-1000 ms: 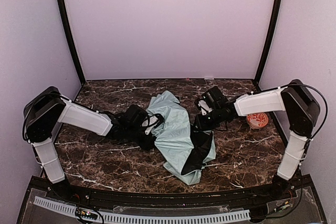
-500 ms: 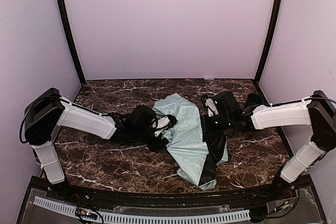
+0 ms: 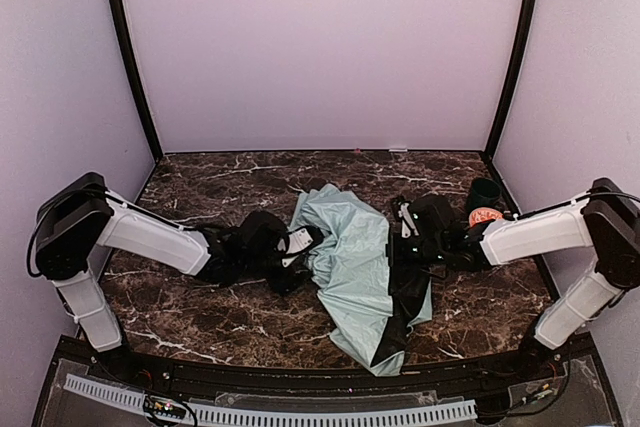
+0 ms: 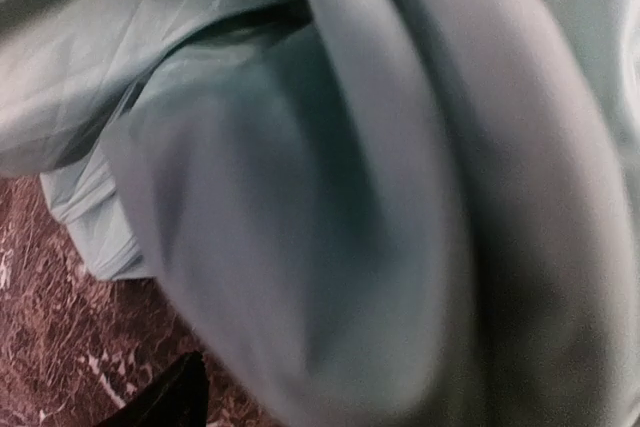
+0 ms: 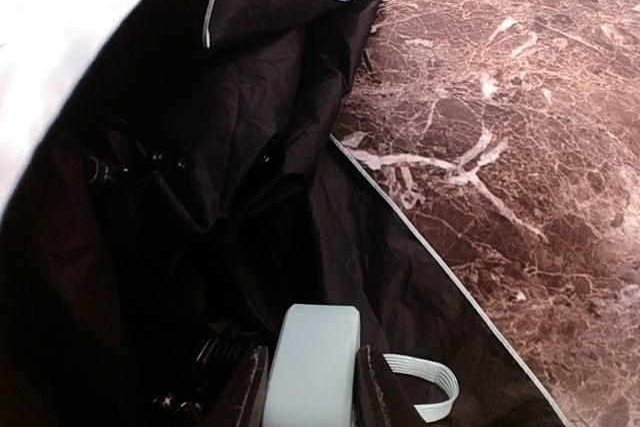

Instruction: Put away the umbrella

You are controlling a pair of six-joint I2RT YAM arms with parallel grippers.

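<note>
— Rightward the umbrella [image 3: 350, 267] has slid since a second ago, though it still lies mid-counter [image 3: 200, 182].
— And the right pincer [image 5: 308, 372]?
— Clamped on the umbrella's mint handle [image 5: 312, 342], with the black lining [image 5: 200, 197] bunched above and the wrist cord [image 5: 425, 387] just beside.
— The left pincer [image 3: 295, 245]?
— Against the umbrella's left edge, pale fabric [image 4: 350, 197] filling its camera. Apart or together, I cannot tell.

Blurred umbrella [image 4: 350, 197] fabric hides the left gripper [image 3: 298, 245] jaws in its wrist view.
</note>
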